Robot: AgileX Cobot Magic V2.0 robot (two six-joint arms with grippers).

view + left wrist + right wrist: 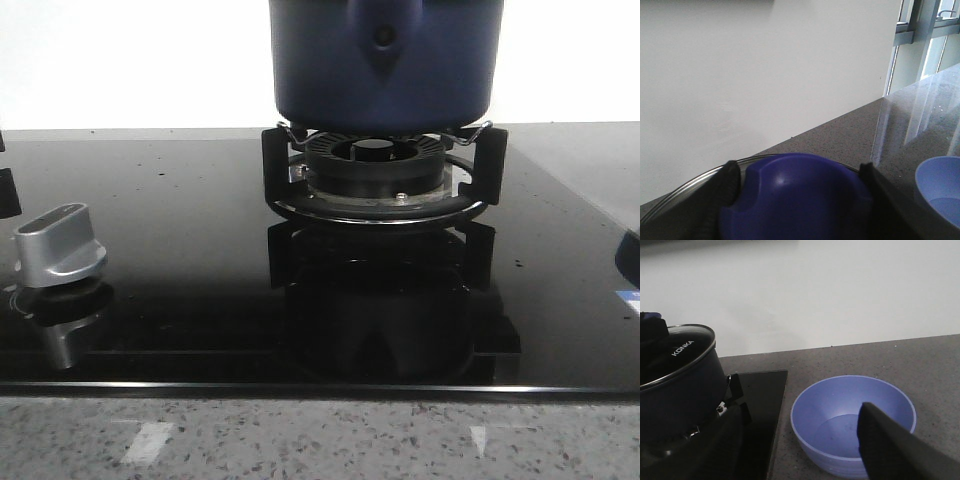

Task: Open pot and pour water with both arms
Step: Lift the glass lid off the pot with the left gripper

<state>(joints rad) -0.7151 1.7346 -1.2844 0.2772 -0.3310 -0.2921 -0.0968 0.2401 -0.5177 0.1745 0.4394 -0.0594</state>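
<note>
The dark-blue pot [385, 60] stands on the burner grate [385, 175], its top cut off in the front view. In the right wrist view the pot [680, 395] still wears its glass lid [687, 347], steel-rimmed and marked KONKA. My left gripper [798, 171] is shut on the lid's blue knob [795, 200], a black finger pressed to each side. My right gripper [800, 412] hangs open beside the pot, above the counter, with a light-blue bowl [840, 405] showing between its fingers.
A black glass hob [200, 300] carries a silver control knob [60, 245] at the front left. The bowl [940, 185] sits on the speckled grey counter to the right of the hob. A white wall runs close behind, and a window [930, 30] lies further right.
</note>
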